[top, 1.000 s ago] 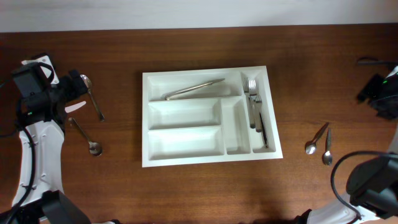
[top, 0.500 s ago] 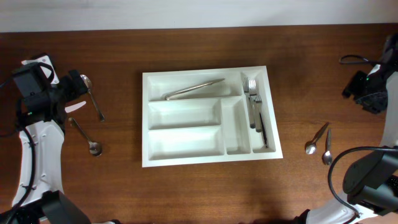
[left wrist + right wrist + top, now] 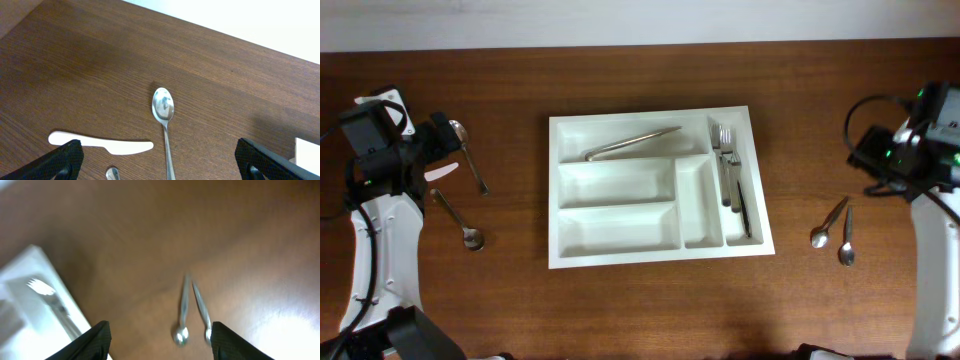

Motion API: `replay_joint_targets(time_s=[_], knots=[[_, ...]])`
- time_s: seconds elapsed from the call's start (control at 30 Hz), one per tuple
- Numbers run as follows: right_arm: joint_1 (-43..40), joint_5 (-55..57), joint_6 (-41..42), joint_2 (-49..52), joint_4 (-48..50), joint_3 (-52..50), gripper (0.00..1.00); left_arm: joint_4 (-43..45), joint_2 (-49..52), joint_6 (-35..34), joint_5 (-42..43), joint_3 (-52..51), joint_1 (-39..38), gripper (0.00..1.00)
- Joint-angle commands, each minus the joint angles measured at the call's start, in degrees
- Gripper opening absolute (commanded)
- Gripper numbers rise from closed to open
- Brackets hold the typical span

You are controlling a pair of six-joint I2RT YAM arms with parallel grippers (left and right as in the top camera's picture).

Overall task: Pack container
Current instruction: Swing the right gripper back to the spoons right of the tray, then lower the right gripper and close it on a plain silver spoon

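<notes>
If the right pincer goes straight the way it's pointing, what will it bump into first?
The right pincer, open, points down at one spoon and the other spoon beside it on the table. It would likely meet those first; the picture is too blurry to tell which one.

Wood table (image 3: 620, 310): white tray (image 3: 650, 259) mid, L spoons (image 3: 163, 107) + white knife (image 3: 100, 144), R spoons (image 3: 828, 223).

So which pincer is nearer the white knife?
Left. The left pincer hangs near the knife, well above the table; the right pincer is far beyond the tray, near two spoons.
</notes>
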Motion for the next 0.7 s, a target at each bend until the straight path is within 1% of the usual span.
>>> replay_joint_targets(time_s=[0.0,0.1,0.27,0.4,0.5,0.57,0.67], knots=[[-1.0,2.2,7.5,4.7,0.9,-7.6,0.65,0.1,0.3,0.0,-0.4,1.1,0.3,0.99],[-2.2,1.4,9.6,7.8,2.7,-11.1,0.65,0.1,0.3,0.0,-0.4,1.1,0.3,0.99],[-2.3,2.0,9.6,12.9,3.7,-11.5,0.64,0.1,0.3,0.0,-0.4,1.1,0.3,0.99],[-2.3,3.5,9.6,18.2,5.3,-11.5,0.54,0.1,0.3,0.0,-0.4,1.1,0.3,0.99],[-2.3,2.9,9.6,22.1,6.4,-11.5,0.53,0.1,0.3,0.0,-0.4,1.1,0.3,0.99],[-2.4,2.1,9.6,24.0,7.4,-11.5,0.47,0.1,0.3,0.0,-0.4,1.1,0.3,0.99],[-2.4,0.2,9.6,25.6,8.8,-11.5,0.45,0.1,0.3,0.0,-0.4,1.1,0.3,0.99]])
